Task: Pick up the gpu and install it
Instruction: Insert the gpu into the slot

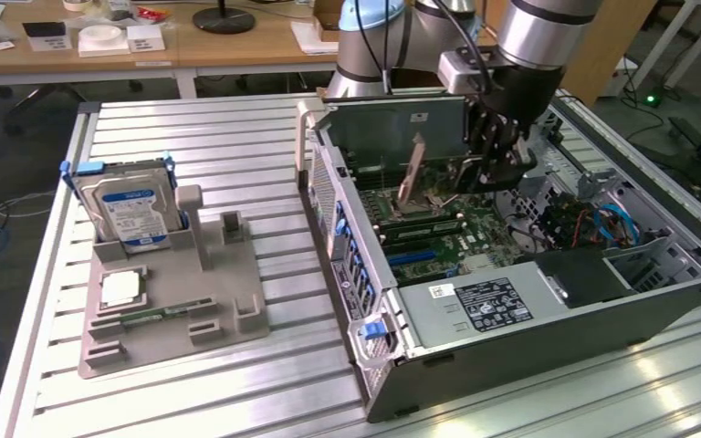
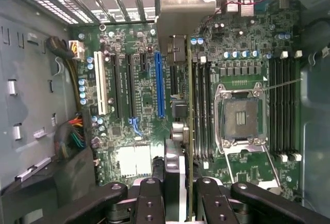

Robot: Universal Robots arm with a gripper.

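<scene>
My gripper (image 2: 179, 195) is shut on the gpu (image 2: 188, 126), which I see edge-on in the wrist view as a thin green board running away from the fingers (image 2: 148, 201). Its pale metal end bracket (image 2: 178, 10) is still short of the case's rear slot openings. The card hangs on edge above the motherboard (image 2: 134, 121), between the blue expansion slot (image 2: 159, 84) and the memory slots (image 2: 203, 110). In the exterior view the gripper (image 1: 496, 169) is lowered inside the open computer case (image 1: 363, 283), its black fingers covering most of the card.
An open processor socket (image 2: 241, 118) lies beside the memory slots. The power supply (image 1: 485, 306) fills the case's near end, and cables (image 1: 594, 224) lie at the exterior view's right. On the table a grey fixture (image 1: 193, 310) holds a hard drive (image 1: 131, 210) and a memory stick (image 1: 156, 317).
</scene>
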